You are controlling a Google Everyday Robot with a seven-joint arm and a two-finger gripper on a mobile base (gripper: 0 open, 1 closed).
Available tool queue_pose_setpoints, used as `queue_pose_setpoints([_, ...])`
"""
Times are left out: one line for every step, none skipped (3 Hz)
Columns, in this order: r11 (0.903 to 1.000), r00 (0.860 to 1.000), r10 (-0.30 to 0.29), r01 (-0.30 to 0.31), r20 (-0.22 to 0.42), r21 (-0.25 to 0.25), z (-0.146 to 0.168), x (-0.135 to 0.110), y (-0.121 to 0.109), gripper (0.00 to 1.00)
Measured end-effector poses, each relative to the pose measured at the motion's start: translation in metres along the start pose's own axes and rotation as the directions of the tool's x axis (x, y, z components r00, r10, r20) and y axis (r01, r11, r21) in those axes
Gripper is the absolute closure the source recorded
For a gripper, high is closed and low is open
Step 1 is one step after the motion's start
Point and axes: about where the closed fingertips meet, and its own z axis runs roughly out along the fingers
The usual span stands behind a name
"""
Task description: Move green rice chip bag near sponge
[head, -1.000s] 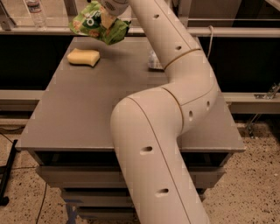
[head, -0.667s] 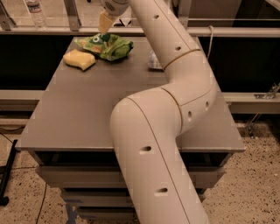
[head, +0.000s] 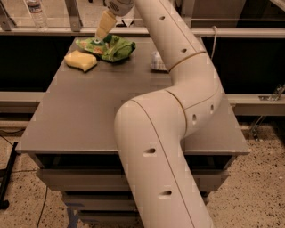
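The green rice chip bag [head: 111, 47] lies flat on the grey table [head: 89, 111] at its far edge. The pale yellow sponge [head: 80, 60] lies just left of it, a small gap from the bag's left end. My gripper [head: 102, 36] hangs over the bag's left part from the top of the view. Its tan finger [head: 106, 24] points down and its tip is well above the bag. The fingers are open and hold nothing. My large white arm [head: 178, 111] crosses the right half of the view and hides that part of the table.
A clear plastic bottle with a white label [head: 157, 61] lies on the table right of the bag, partly behind my arm. A railing [head: 53, 31] runs behind the table, with a water bottle [head: 36, 12] beyond it. The floor is speckled.
A second ago the bag hung in my gripper above the table's far edge. It came down next to the sponge and now lies spread on the table, let go.
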Motion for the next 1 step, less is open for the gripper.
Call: queue_pose_setpoints([0.9999, 1.0, -0.001, 0.001, 0.019, -0.013, -0.0024, 0.0, 0.0003, 0.0])
